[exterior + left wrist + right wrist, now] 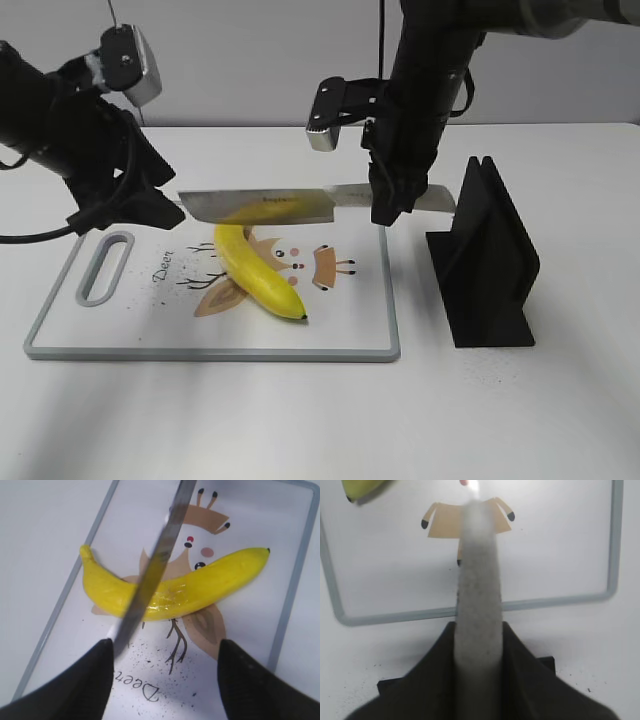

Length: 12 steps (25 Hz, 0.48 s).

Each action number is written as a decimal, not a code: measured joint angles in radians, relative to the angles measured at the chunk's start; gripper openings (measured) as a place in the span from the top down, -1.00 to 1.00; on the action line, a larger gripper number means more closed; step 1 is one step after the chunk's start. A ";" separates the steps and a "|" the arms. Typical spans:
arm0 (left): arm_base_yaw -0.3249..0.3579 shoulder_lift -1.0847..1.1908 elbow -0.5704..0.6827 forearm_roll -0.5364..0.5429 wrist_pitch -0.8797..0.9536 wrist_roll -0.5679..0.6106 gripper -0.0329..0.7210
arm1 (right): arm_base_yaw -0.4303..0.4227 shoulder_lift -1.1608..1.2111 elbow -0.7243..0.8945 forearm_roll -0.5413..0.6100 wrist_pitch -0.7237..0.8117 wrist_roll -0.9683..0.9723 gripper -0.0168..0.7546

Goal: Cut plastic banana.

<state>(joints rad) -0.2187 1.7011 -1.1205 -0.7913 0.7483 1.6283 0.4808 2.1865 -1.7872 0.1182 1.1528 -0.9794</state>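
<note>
Surface: white table (560, 420) under a grey-rimmed cutting board (200, 352), exterior view.
Banana: plastic banana (255, 275) is laid whole on the board, dark tip toward the front.
Knife: knife (265, 206) is held level above the banana by the right gripper (392, 212).
Holder: black knife stand (490, 262) is placed right of the board.
Left wrist view: left gripper (162, 672) is seen with fingers (80, 690) spread apart, nothing between them; the blade crosses over the banana.
Right wrist view: fingers are closed on the grey handle.
</note>
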 joint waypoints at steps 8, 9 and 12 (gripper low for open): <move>-0.001 -0.132 0.002 0.006 0.001 -0.058 -0.73 | -0.003 -0.013 -0.001 -0.012 0.013 0.019 0.50; -0.001 -0.151 0.002 0.008 -0.011 -0.080 -0.72 | -0.003 -0.022 -0.001 -0.012 0.016 0.023 0.50; 0.002 -0.206 0.002 0.010 -0.043 -0.160 -0.70 | -0.003 -0.060 -0.001 0.003 0.016 0.026 0.50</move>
<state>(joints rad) -0.2164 1.4952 -1.1189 -0.7812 0.7049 1.4684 0.4782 2.1267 -1.7884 0.1216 1.1689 -0.9531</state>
